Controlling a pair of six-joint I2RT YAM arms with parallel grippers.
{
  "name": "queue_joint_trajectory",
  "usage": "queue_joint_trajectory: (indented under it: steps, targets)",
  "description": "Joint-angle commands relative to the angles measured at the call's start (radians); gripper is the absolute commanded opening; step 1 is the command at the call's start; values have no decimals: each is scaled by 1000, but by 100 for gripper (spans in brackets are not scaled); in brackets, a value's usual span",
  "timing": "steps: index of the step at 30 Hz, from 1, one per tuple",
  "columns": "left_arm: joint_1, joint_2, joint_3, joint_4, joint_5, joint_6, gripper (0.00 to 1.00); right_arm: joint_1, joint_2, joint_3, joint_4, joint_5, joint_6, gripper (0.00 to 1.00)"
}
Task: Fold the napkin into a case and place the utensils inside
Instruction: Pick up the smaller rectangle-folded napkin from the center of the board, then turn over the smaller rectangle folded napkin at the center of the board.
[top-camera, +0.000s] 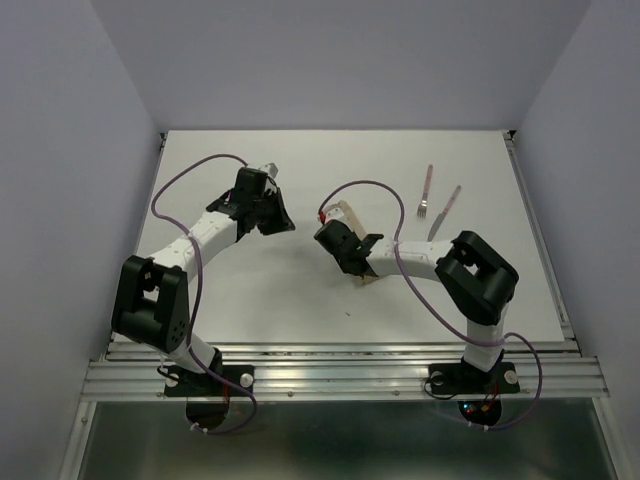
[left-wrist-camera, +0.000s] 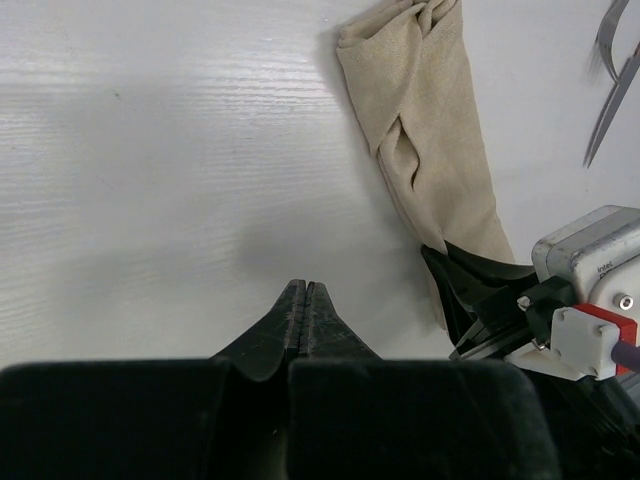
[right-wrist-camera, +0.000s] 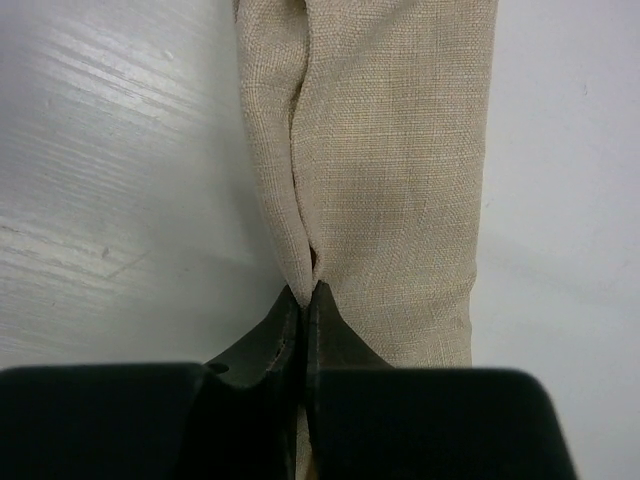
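- The right fingers (right-wrist-camera: 282, 335) pinch the case (right-wrist-camera: 400, 150) at its seam; the left fingers (left-wrist-camera: 290, 320) are pressed together, empty.
- Folding looks done; next, open a pocket for the fork (top-camera: 428, 190) and knife (top-camera: 446, 210).

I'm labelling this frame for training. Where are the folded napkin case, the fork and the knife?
case (left-wrist-camera: 432, 150): left wrist view, middle of the folded cloth.
fork (top-camera: 427, 190): top external view, pink handle.
knife (top-camera: 449, 206): top external view, pink handle.

The left arm (top-camera: 205, 232) and right arm (top-camera: 420, 258) bent inward; the left gripper (left-wrist-camera: 308, 292) and right gripper (right-wrist-camera: 305, 297) had jaws pressed together.
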Motion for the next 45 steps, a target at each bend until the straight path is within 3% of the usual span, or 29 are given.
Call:
queue_joint_trajectory:
  steps: [1,8,20,33,45]
  targets:
    - [16,-49,-28,18,-20,-9,0,4,4,10,52,-35,20,1]
    - [111,-130,-71,9,-6,-32,0,4,-87,-24,159,-282,55,1]
    - [290,-283,-67,-86,-3,-29,0,4,-62,43,269,-623,219,1]
    - [339,-342,-50,-132,-2,0,0,-17,-70,27,424,-893,374,1]
    - [341,-346,-62,-132,0,-1,0,-154,-7,-185,857,-1270,635,1]
